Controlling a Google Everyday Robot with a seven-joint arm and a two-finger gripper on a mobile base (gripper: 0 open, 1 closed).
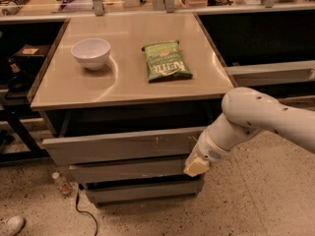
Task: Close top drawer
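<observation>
Camera view: the top drawer (118,146) stands pulled out below the tabletop (128,90), mid-frame. My gripper (197,166) sits low at the drawer's right end; whether it is open I cannot tell. Pushing off-centre there could skew and jam the drawer.

Top drawer (123,147): grey front, small white scuffs; dark interior.
Lower drawers (129,171): grey, plain.
Table (128,85): beige-tan top, glossy, pale reflections.
Bowl (91,53): white, plain.
Bag (166,61): green, white lettering, paler green panel.
Arm (256,114): white, few small dark dots.
Gripper (196,166): cream-yellow, at right end of top drawer front, by lower edge.
Floor (256,200): beige, dark-speckled.
Cable (81,211): black.
Shoe (10,225): white.
</observation>
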